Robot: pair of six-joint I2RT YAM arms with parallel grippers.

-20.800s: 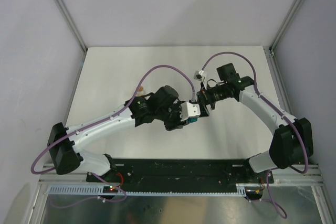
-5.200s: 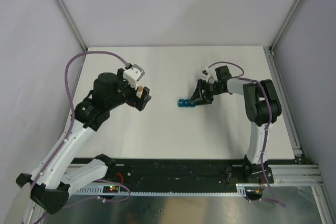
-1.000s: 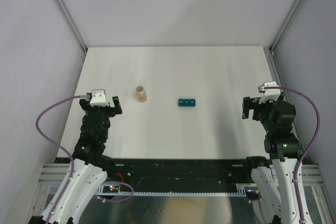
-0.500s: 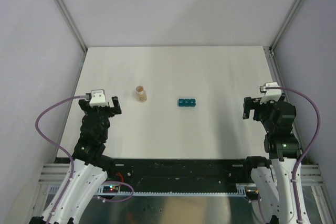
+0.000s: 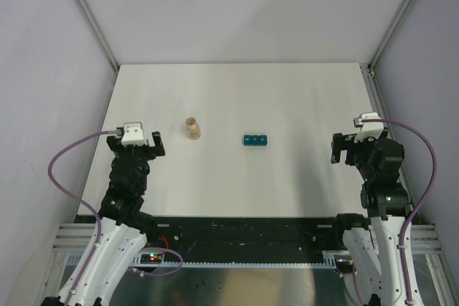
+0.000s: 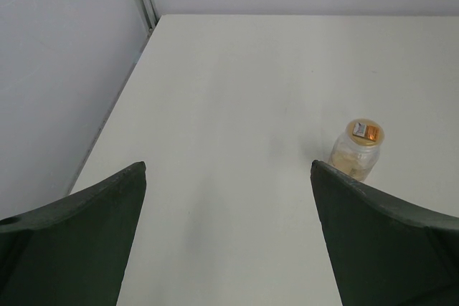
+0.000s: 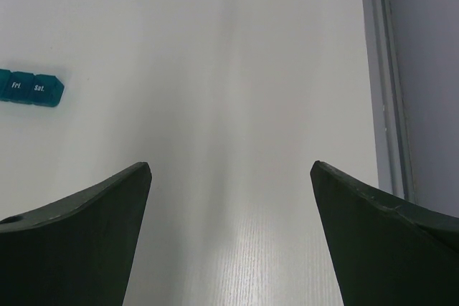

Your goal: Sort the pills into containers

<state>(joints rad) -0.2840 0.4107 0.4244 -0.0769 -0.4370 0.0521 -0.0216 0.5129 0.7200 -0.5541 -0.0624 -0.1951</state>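
Note:
The teal-blue containers (image 5: 254, 140) lie mid-table as a strip of three joined compartments with lids down; in the right wrist view the containers (image 7: 30, 88) show at the far left edge, lids marked Fri and Sat. No loose pills show on the table. My left gripper (image 5: 135, 150) hovers near the table's left front, open, with only bare table between its fingers (image 6: 93, 234). My right gripper (image 5: 348, 147) hangs near the right front, open and empty, well right of the strip; its own view shows the right gripper (image 7: 229, 170) over bare table.
A small round bottle (image 5: 192, 128) with an orange-tan cap stands left of the strip; in the left wrist view the bottle (image 6: 356, 150) sits beside the right finger, filled with pale contents. Grey walls and a metal frame rail (image 7: 387, 84) border the white table (image 5: 287, 98).
Within the last second nothing has visibly moved. About five seconds ago the left gripper was up by the bottle and the right arm was reaching at the containers; both have since drawn back to the near edge.

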